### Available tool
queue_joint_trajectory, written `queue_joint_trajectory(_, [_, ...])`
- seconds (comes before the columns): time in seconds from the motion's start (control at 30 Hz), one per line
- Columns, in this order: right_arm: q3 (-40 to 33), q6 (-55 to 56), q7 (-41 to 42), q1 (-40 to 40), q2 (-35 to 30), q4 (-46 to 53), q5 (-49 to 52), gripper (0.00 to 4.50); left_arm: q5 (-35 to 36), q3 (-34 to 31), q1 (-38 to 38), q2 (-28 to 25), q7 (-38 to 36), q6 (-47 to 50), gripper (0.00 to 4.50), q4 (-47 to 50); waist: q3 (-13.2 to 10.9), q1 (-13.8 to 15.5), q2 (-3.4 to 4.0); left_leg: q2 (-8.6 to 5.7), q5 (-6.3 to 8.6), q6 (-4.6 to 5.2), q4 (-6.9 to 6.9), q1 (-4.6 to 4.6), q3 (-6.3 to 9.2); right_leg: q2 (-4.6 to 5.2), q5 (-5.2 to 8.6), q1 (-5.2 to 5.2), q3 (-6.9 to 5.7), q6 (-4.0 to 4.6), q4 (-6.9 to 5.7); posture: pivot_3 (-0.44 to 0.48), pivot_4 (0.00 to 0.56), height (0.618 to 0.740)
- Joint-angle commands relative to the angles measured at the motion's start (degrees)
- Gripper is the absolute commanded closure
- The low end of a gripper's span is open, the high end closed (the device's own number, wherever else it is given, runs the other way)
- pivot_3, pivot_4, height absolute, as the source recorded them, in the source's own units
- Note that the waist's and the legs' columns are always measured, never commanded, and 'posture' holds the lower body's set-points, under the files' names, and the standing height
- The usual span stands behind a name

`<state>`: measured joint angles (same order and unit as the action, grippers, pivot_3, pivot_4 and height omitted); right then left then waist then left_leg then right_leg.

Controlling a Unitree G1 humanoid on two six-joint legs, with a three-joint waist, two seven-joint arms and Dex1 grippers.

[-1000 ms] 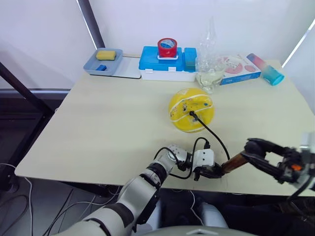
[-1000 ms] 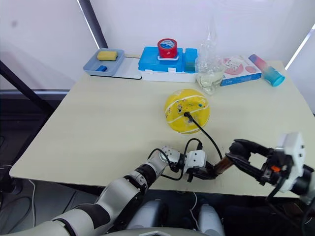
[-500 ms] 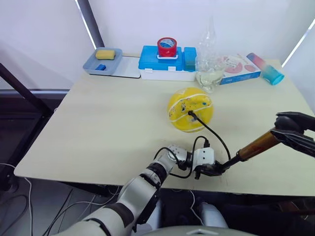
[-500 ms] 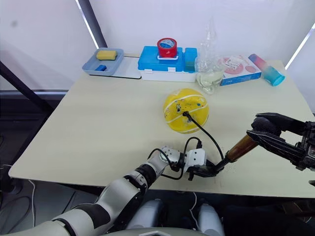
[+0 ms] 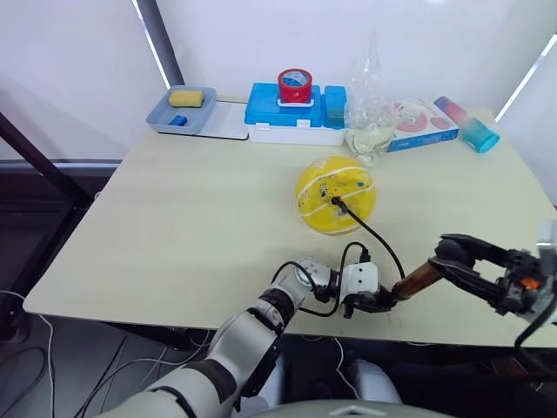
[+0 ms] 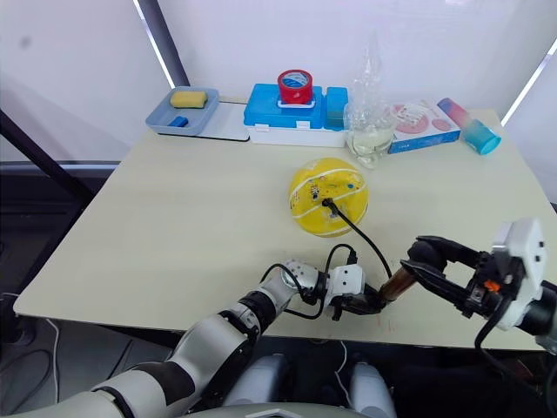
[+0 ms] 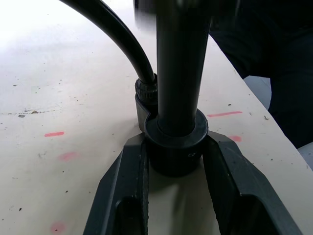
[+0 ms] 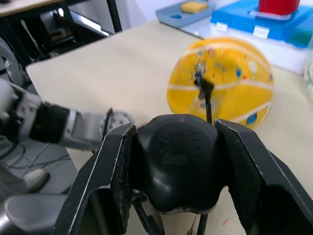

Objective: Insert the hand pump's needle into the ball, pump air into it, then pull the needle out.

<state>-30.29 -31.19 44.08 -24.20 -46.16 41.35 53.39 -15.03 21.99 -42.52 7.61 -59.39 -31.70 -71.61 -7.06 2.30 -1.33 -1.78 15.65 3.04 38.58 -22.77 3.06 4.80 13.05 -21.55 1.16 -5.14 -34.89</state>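
Note:
The yellow ball (image 5: 337,195) sits mid-table, and the needle (image 5: 336,202) is stuck into its near face. A black hose (image 5: 376,239) runs from there to the hand pump (image 5: 416,280), which lies slanted by the table's front edge. My left gripper (image 5: 372,302) is shut on the pump's black base cap (image 7: 175,143). My right gripper (image 5: 454,259) is shut on the pump's black handle knob (image 8: 176,161), close to the bronze barrel. The right wrist view shows the ball (image 8: 220,83) beyond the knob.
Along the far edge stand a grey-blue tray (image 5: 167,119) with a yellow sponge, a blue-and-white box (image 5: 296,117) topped by a red tape roll, a clear bottle (image 5: 370,117), a pink box (image 5: 426,122) and a teal-pink tube (image 5: 470,124). The table's front edge (image 5: 435,320) lies just below the pump.
My right gripper drew the pump handle out to the right half a second ago, then pushed it back in toward the barrel. The left gripper and ball stayed put.

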Motion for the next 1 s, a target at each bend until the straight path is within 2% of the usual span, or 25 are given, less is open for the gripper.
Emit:
queue_joint_trajectory(0.03, [7.8, 2.9, 0.1, -2.2, 2.3, -3.6, -9.6, 2.48, -1.1, 0.4, 0.2, 0.0, 0.0, 1.2, 3.39, -1.5, 0.0, 0.0, 0.04, 0.0, 0.0, 0.0, 0.0, 0.0, 0.0, 0.0, 0.0, 0.0, -0.01, 0.0, 0.0, 0.0, 0.15, 0.737])
queue_joint_trajectory(0.2, [11.4, 7.7, 0.0, -1.3, 5.3, -5.6, -14.4, 2.48, -1.0, 0.4, 0.3, 0.1, -0.3, 1.2, 3.39, -1.4, 0.0, 0.0, 0.08, -0.01, 0.0, 0.0, 0.0, 0.01, 0.0, -0.02, 0.0, -0.01, 0.0, 0.0, 0.0, 0.0, 0.15, 0.737])
queue_joint_trajectory(0.37, [7.0, 6.8, 1.4, -1.1, 4.1, -2.3, -9.1, 2.48, -1.0, 0.4, 0.2, 0.2, -0.4, 1.2, 3.39, -1.4, 0.0, 0.0, 0.12, -0.02, 0.0, 0.0, 0.0, 0.01, 0.0, -0.03, 0.0, 0.0, 0.0, 0.0, -0.01, 0.0, 0.15, 0.737])
queue_joint_trajectory(0.53, [-7.0, 1.5, 0.3, -0.8, -0.5, 1.9, 6.1, 2.48, -0.9, 0.4, 0.3, 0.1, -0.6, 1.2, 3.39, -1.4, -0.1, 0.0, 0.36, -0.04, 0.0, 0.0, -0.01, -0.05, -0.01, 0.02, 0.0, -0.02, 0.01, 0.0, 0.03, 0.0, 0.15, 0.737])
queue_joint_trajectory(0.7, [-19.9, -4.7, -2.2, 0.5, -7.7, 1.4, 20.8, 2.48, -0.9, 0.5, 0.3, -0.1, -0.9, 1.1, 3.39, -1.4, -0.1, 0.1, 0.33, -0.03, 0.0, 0.0, -0.03, -0.06, 0.02, 0.04, 0.0, -0.01, -0.01, 0.01, 0.03, 0.0, 0.15, 0.737])
queue_joint_trajectory(0.87, [-28.3, -10.3, -6.0, 2.5, -13.9, -0.7, 30.8, 2.48, -0.9, 0.7, 0.3, -0.1, -1.2, 0.9, 3.39, -1.4, -0.2, 0.0, 0.3, -0.02, 0.0, 0.0, -0.03, -0.11, -0.04, 0.08, 0.0, 0.0, 0.04, 0.01, 0.03, 0.0, 0.15, 0.737])
queue_joint_trajectory(1.0, [-32.0, -13.9, -7.5, 4.0, -17.1, -2.7, 33.0, 2.48, -0.9, 0.7, 0.2, -0.1, -1.1, 0.9, 3.39, -1.4, -0.2, 0.0, 0.28, -0.02, 0.0, 0.0, -0.05, -0.17, -0.05, 0.13, 0.0, -0.03, 0.05, 0.01, 0.06, 0.0, 0.15, 0.737])
